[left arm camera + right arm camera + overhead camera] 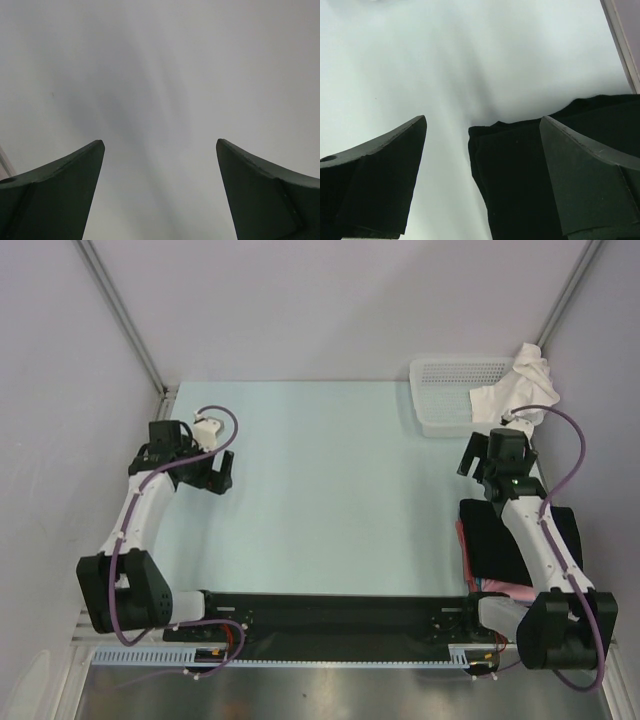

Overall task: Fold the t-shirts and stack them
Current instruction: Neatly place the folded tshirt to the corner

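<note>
A pale green table is seen from above, walled by white panels. At its far right corner a white mesh basket is set. A white shirt is draped over the basket's right end and bunched against the wall. Near the right edge a folded black shirt is laid flat. Pink cloth is shown along its left and near edges, probably another shirt beneath it. The right gripper is held just beyond the black shirt's far edge. The left gripper is held over the table's left side, well apart from all cloth. Both grippers are seen empty.
</note>
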Motion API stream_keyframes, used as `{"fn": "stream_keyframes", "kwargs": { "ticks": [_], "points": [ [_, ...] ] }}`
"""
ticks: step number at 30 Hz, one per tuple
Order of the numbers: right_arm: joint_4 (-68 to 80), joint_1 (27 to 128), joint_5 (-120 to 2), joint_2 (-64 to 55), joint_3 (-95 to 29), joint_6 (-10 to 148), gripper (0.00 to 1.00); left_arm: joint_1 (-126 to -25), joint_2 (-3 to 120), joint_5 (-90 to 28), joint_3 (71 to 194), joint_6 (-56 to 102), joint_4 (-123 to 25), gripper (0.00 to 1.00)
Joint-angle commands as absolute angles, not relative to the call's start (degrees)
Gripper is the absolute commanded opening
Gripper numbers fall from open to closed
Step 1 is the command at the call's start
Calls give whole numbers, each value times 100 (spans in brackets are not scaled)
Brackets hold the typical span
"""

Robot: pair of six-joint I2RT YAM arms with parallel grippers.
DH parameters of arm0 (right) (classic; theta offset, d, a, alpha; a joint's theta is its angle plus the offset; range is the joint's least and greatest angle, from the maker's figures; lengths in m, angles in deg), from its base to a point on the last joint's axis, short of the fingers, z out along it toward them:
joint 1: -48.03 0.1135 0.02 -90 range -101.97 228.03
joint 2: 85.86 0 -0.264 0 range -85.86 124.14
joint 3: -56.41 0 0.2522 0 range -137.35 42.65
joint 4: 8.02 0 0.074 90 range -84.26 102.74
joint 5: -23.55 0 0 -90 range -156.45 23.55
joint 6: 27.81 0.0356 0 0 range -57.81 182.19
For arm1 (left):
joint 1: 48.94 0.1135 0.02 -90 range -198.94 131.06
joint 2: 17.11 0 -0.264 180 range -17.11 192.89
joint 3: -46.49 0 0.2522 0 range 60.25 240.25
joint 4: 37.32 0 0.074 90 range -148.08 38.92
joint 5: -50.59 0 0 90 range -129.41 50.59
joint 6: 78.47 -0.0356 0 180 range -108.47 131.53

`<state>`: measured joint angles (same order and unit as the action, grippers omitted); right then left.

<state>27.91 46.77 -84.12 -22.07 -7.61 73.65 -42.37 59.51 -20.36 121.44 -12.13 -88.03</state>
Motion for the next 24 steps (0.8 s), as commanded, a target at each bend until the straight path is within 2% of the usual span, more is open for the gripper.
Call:
{"fn": "stream_keyframes", "kwargs": {
  "ticks": [1,7,24],
  "points": [
    [2762,4785,-8491,-1969,-1271,7124,100,-4200,5515,-2218,11599,-1309,-8440,100],
    [2473,4785,-8395,-2152,-1000,7388,100,-4200,5092,-2552,10938,-1036,-7851,100],
    [2252,4785,-8491,-2425,-736,7423,100,-4200,5171,-3158,10850,-755,-7604,100]
  ]
}}
